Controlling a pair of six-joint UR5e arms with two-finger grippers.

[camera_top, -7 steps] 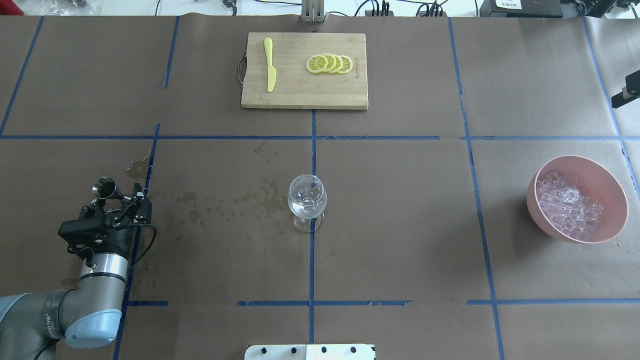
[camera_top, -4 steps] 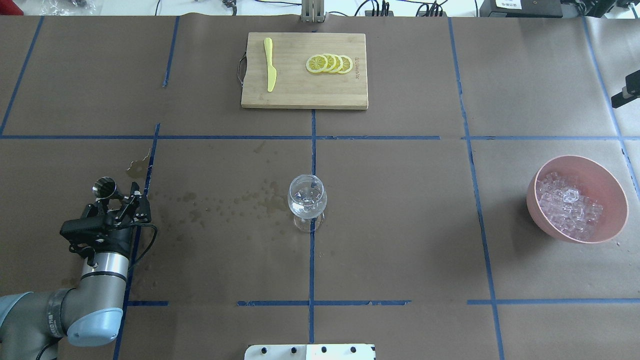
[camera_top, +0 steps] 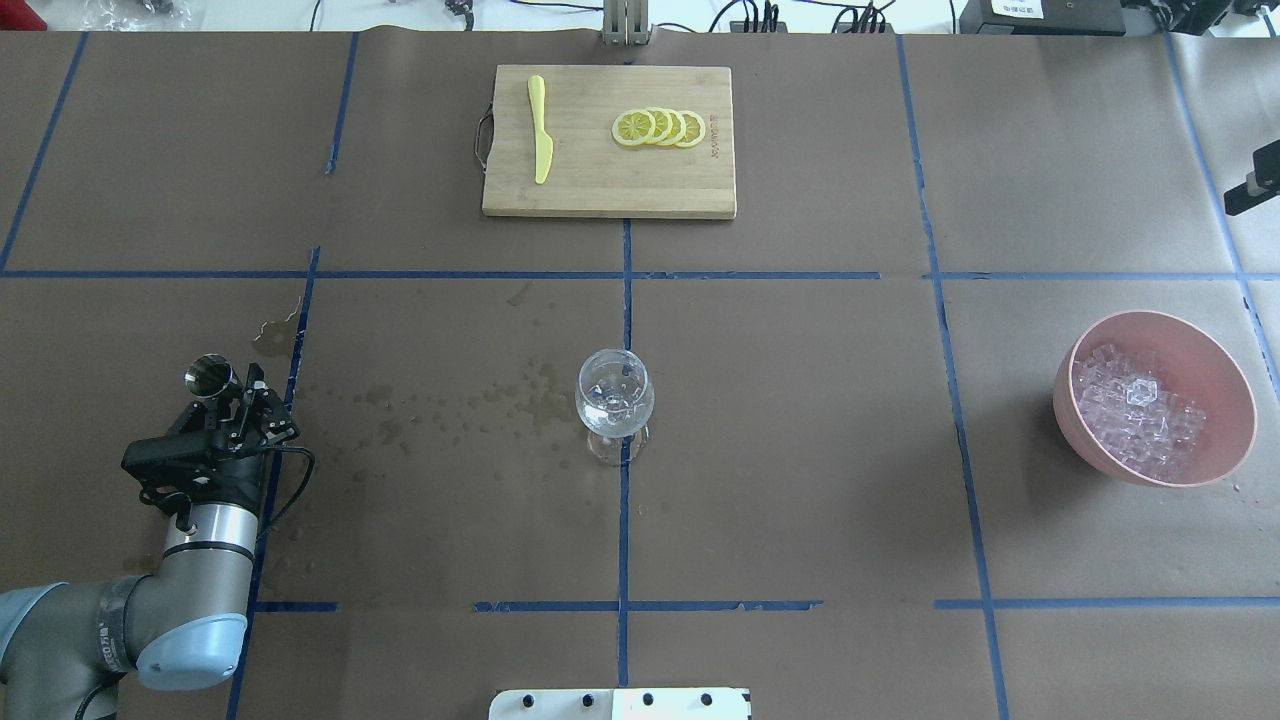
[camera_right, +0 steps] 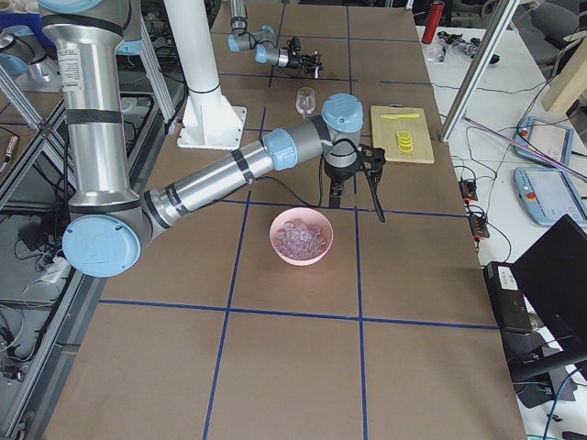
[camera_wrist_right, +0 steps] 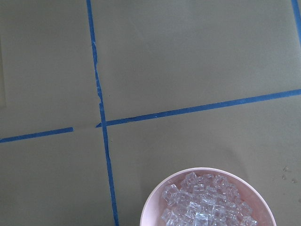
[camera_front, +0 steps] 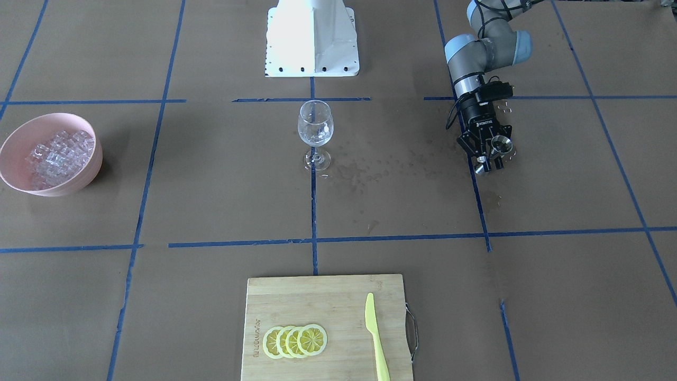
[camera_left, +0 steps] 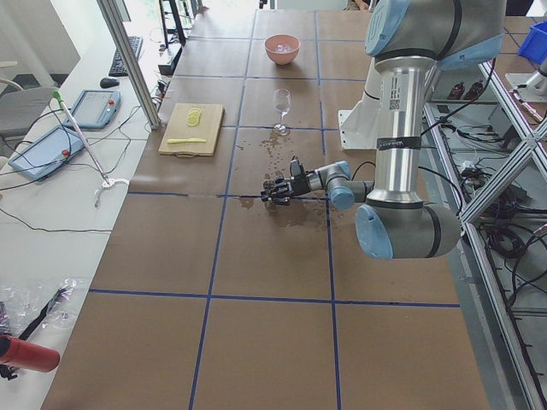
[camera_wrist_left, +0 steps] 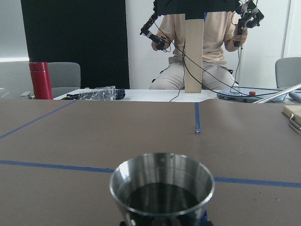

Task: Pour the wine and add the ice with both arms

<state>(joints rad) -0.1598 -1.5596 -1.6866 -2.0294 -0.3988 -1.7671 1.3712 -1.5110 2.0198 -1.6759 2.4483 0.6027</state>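
Left of the wine glass, left pincer grips upright jigger.

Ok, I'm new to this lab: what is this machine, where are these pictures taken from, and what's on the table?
It is a robot with two jointed arms at a table. Four fixed cameras look from above, the front and either end; two ride on the wrists. The left arm has its gripper at a steel jigger, upright; whether it is clamped, I cannot tell. The right arm hovers by a pink bowl of ice. A wine glass stands mid-table; beyond it, a cutting board bears lemon slices and a yellow knife.
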